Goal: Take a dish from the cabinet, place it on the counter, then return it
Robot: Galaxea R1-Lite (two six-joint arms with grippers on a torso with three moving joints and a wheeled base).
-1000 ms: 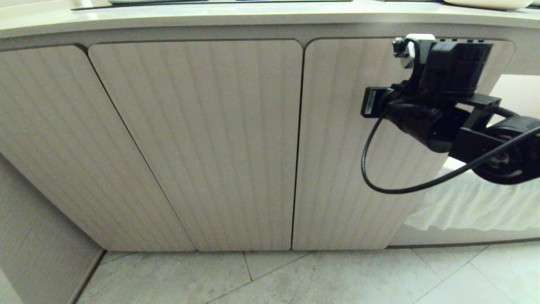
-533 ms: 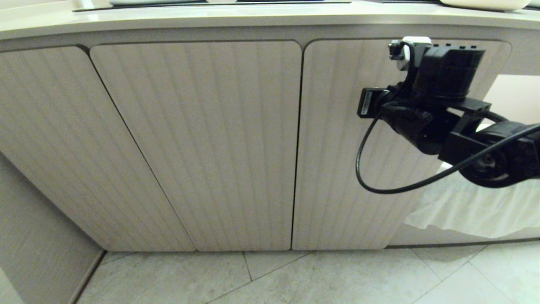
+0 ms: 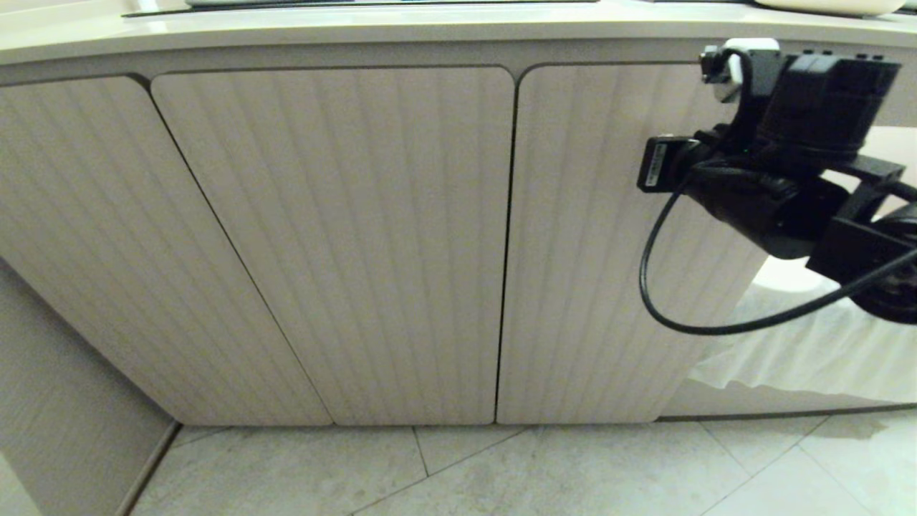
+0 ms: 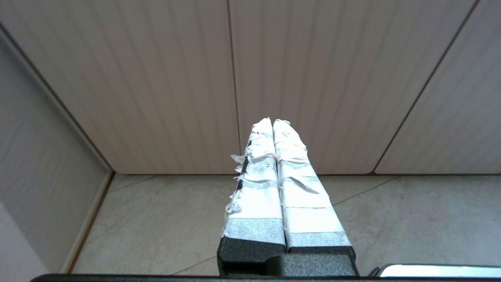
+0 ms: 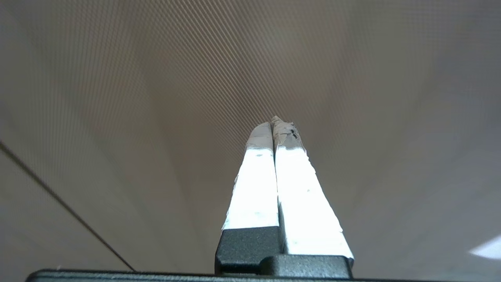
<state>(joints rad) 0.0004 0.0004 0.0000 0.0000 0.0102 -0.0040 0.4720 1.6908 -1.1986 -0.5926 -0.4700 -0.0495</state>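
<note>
The cabinet shows as three shut ribbed beige doors; the right door (image 3: 587, 251) has my right arm (image 3: 781, 193) in front of its upper right corner, just under the counter (image 3: 372, 32). In the right wrist view my right gripper (image 5: 273, 119) is shut on nothing, its taped tips close against the ribbed door face (image 5: 164, 78). My left gripper (image 4: 273, 120) is shut and empty, parked low over the floor and facing the foot of the doors. The dish is out of view.
A pale rounded rim (image 3: 824, 6) lies on the counter at the far right; I cannot tell what it is. A white frilled cloth (image 3: 802, 351) hangs right of the doors. Grey floor tiles (image 3: 501, 473) run below, and a side panel (image 3: 57, 401) stands at the left.
My right arm has risen and shifted right along the top of the right door, after a small dip to the left. The doors stay shut.
</note>
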